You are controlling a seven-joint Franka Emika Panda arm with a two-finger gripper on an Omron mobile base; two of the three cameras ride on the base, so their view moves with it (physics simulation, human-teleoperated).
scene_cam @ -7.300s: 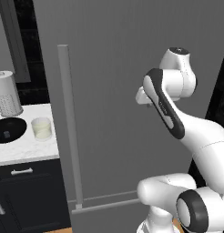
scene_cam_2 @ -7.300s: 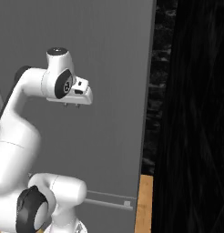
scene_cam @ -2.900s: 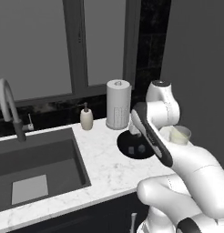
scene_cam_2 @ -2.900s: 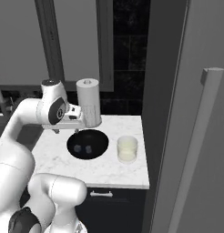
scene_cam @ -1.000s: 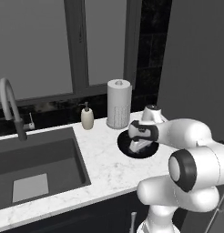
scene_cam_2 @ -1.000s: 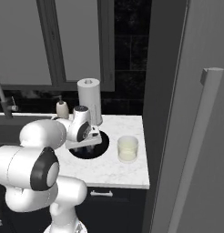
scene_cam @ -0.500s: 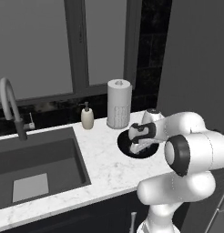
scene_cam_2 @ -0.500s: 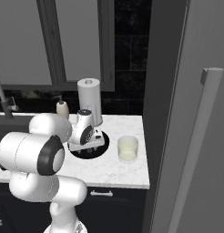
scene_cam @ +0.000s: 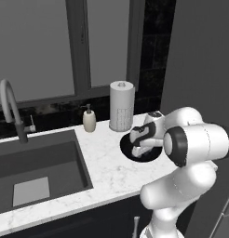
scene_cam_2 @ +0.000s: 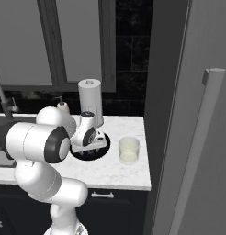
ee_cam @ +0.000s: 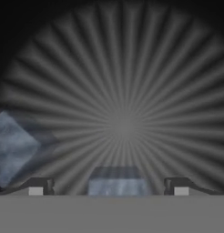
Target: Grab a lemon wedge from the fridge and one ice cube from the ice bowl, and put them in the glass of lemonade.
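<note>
The white arm's two dark fingers (ee_cam: pixel 109 186) stand spread wide, lowered into the round, shallow, glossy black ice bowl (scene_cam_2: pixel 103 146) on the white marbled tabletop (scene_cam: pixel 109 169). One small translucent bluish-grey ice cube (ee_cam: pixel 114 184) lies between them — a second cube (ee_cam: pixel 13 145) sits off to one side. Advice: close squarely on the centred cube alone, then lift straight up toward the short clear tumbler of pale lemonade (scene_cam_2: pixel 129 150) just beside the bowl.

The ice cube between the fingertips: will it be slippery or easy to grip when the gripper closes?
The ice cube looks smooth and flat-sided, so it may slip or skate on the glossy ice bowl. Being small, it is probably light. The gripper stands open around it, which should suit its flat sides.
</note>
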